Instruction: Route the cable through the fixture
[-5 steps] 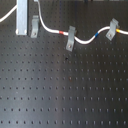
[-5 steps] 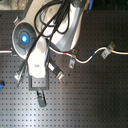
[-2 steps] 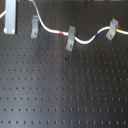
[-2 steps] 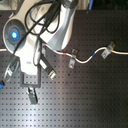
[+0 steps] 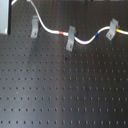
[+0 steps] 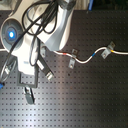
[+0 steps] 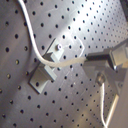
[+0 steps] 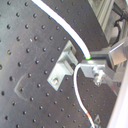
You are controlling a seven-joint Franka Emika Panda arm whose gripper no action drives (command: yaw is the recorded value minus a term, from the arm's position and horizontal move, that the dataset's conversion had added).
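clips (image 5: pixel 70 38) and (image 5: pixel 112 29) farther along already hold the cable (image 5: pixel 85 40); at the fixture (image 8: pixel 61 66) it passes between the fingertips. finger spread: cannot tell.

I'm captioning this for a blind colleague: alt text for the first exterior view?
A white cable snakes across a black perforated board, passing three small grey clips. A grey bar lies at the first exterior view's left edge. No hand shows.
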